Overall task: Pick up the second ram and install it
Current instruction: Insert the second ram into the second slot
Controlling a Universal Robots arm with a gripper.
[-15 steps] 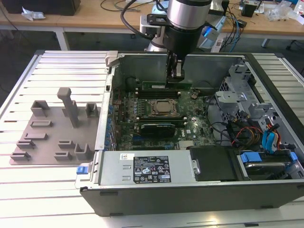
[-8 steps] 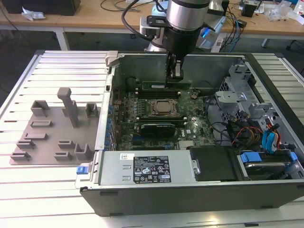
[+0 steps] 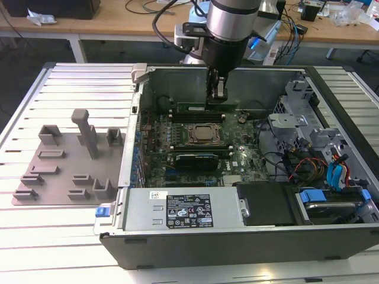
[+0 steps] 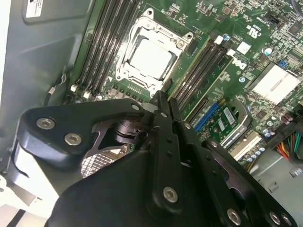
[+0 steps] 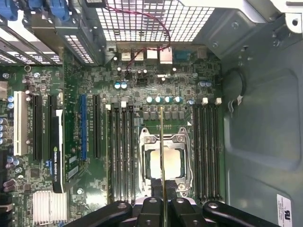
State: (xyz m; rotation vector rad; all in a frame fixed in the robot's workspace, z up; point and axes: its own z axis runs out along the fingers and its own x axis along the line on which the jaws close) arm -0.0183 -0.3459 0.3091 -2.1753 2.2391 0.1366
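**A:** Where's your hand (image 3: 217, 94) right now?

**B:** Inside the open PC case (image 3: 331, 236), over the motherboard (image 3: 237, 163), above the far side of the CPU socket (image 3: 203, 134) in the exterior view. It's clamped narrow on the second ram (image 5: 163, 156).

**A:** You sure it's holding it?

**B:** Yes. In the first wrist view you see the stick edge-on, a thin line running out from between the fingers (image 5: 149, 213) across the CPU socket (image 5: 163, 163). In the exterior view it hangs level under the hand as a long green strip (image 3: 207, 107), just above the DIMM slots (image 3: 195, 115) at the far side of the socket.

**A:** Seated?

**B:** No, it's hanging clear of the slots.

**A:** The tray?

**B:** Grey holder tray (image 3: 65, 171) sits on the slatted worktop (image 3: 71, 89), at the exterior view's left of the case, well apart from the hand.
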